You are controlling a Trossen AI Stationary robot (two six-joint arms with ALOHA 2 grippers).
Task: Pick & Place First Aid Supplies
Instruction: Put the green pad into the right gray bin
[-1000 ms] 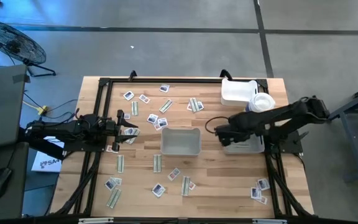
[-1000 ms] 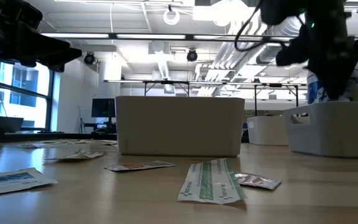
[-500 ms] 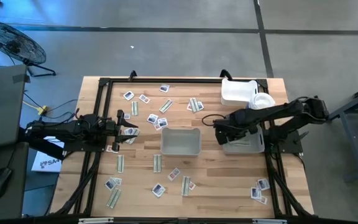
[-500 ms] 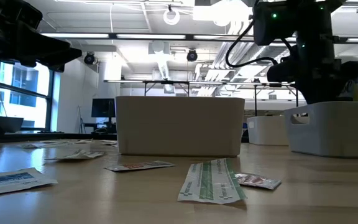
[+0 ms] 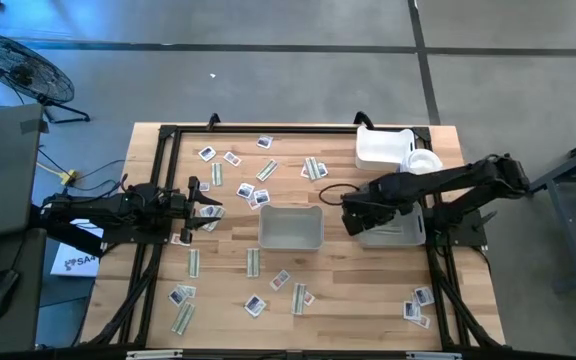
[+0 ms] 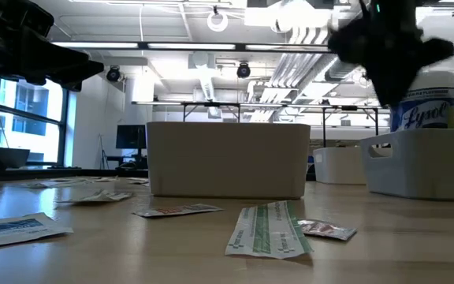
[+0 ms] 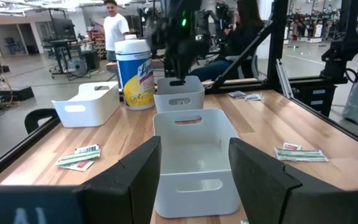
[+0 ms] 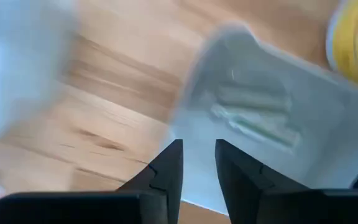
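Release step, by my read: right gripper is sitting over the gap between the centre grey bin and the right-hand grey bin, just off that right bin's near edge. Right wrist view shows its fingers parted by a narrow gap with nothing between them. That same view shows pale green-grey strips lying inside the right bin, so a strip looks delivered and the jaws are empty.

Left gripper is waiting left of the centre bin, jaws part open and empty, pointing straight at the bin's handle side in its own wrist view.

Supplies are mostly still loose on the table around the centre bin: square white packets and strips on the far side, strips and packets on the near side, a small pair well off toward the near right corner. Centre bin looks empty from above. Wipes canister is standing beyond the right bin, next to the white bin.

Task is early; most packets are unplaced.

Next move, as I judge it: right arm is needing to clear the bin wall, open wider, and come down flat on a near strip. Packets are thin, so the pinch has to catch an edge against the wood.
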